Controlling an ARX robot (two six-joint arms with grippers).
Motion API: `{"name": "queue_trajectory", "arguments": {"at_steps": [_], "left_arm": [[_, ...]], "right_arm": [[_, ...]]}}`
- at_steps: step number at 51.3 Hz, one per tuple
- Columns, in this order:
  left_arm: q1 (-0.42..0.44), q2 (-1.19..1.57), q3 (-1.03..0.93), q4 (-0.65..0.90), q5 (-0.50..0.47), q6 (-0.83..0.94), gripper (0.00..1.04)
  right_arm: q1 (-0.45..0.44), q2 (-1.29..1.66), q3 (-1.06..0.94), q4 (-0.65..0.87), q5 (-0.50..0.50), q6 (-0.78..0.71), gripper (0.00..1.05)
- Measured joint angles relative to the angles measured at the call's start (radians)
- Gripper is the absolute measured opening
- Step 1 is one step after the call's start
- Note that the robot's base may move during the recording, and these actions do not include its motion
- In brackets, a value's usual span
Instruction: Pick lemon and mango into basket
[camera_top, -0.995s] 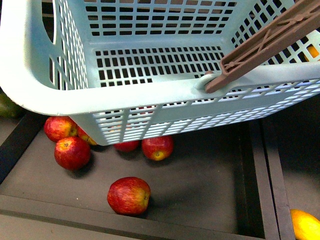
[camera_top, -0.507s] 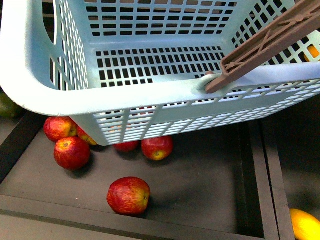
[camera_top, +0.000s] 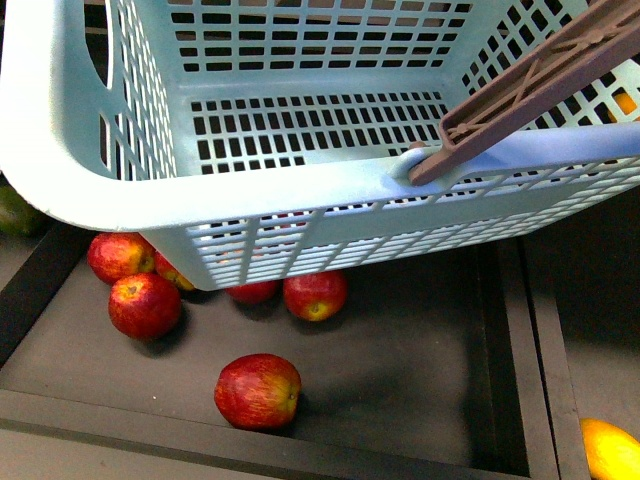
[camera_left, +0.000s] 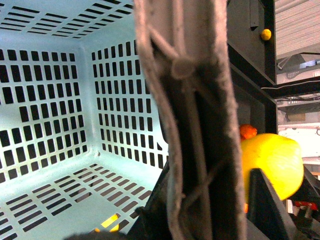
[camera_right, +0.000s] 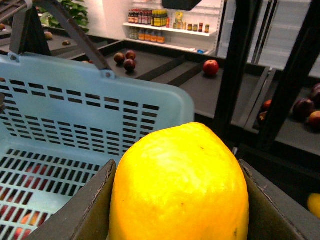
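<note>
Right gripper: clamped on the lemon, held near the basket rim.
Left gripper: closed around the brown handle, beside the basket's inner corner.

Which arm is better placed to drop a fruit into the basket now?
Right. The right claw is shut on the lemon, close to the rim of the basket; the left claw is busy gripping the brown handle.

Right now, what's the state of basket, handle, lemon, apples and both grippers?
basket: held above the apples, empty.
handle: raised, clamped.
left gripper: shut on handle.
right gripper: shut on lemon.
lemon: gripped, not yet in basket.
apples: loose in the tray.
</note>
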Motion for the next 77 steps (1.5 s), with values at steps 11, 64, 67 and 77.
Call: {"name": "queue_trajectory", "arguments": {"at_steps": [11, 64, 67, 77], "left_arm": [[0.000, 0.000, 0.000, 0.000, 0.000, 0.000, 0.05], [-0.001, 0.001, 0.000, -0.002, 0.002, 0.003, 0.05], [-0.001, 0.001, 0.000, -0.002, 0.003, 0.003, 0.05], [-0.001, 0.001, 0.000, -0.002, -0.003, 0.004, 0.05]], "right_arm": [[0.237, 0.158, 0.045, 0.047, 0.195, 0.063, 0.61], [0.179, -0.380, -0.388, 0.020, 0.585, 0.108, 0.04], [0.179, -0.413, -0.412, 0.012, 0.585, 0.105, 0.02], [0.180, -0.548, -0.488, -0.050, 0.584, 0.105, 0.02]]}}
